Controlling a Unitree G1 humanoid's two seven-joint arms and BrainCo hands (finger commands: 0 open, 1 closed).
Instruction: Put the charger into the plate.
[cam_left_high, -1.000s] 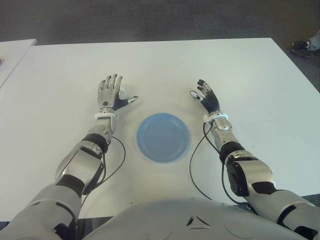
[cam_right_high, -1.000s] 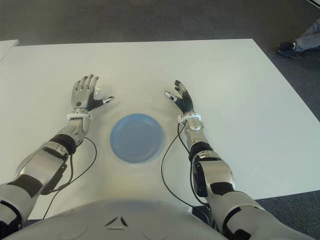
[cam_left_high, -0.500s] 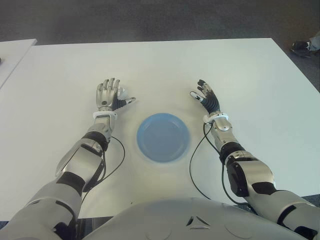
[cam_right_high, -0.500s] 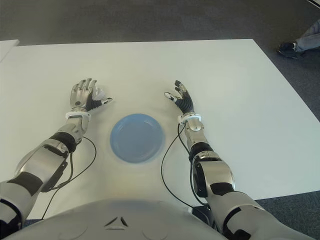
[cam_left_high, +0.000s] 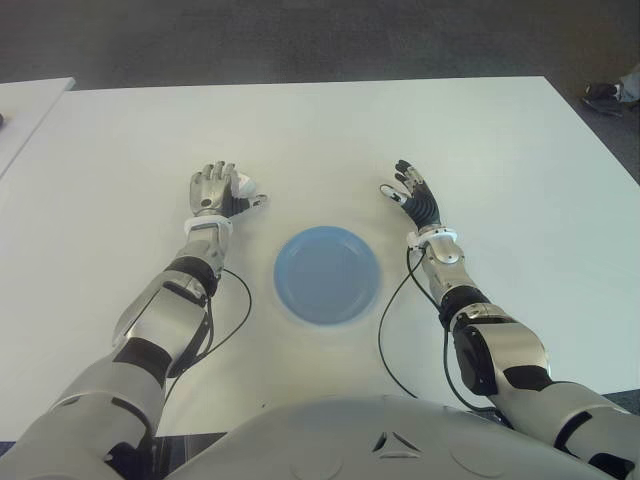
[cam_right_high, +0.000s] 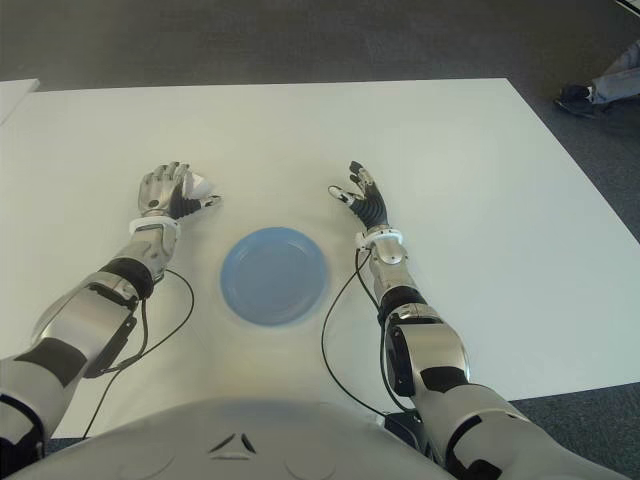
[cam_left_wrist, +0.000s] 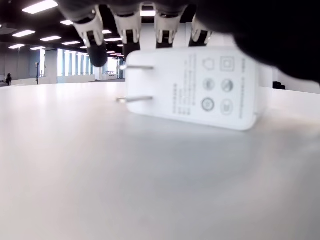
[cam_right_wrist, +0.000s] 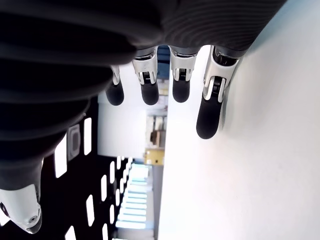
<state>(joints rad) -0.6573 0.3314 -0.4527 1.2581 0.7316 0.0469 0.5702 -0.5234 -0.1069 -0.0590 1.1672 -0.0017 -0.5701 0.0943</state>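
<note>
A: The left hand (cam_left_high: 215, 190) has come down over the white charger (cam_left_wrist: 192, 85) since a second ago, left of the blue plate (cam_left_high: 327, 274)!

B: Lowered, not yet gripping (charger's still on the table (cam_left_high: 480, 150)). Contact's hidden. Right hand (cam_left_high: 410, 192) waits open, right of the plate.

Charger (cam_left_wrist: 200, 87) on table (cam_left_high: 500, 150) under left robot hand (cam_left_high: 213, 189), left of plate (cam_left_high: 327, 274).

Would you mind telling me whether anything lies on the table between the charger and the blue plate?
Nothing visible does. The charger lies under the left hand, and only bare table separates it from the plate. The right hand shows beyond the plate's right side.
</note>
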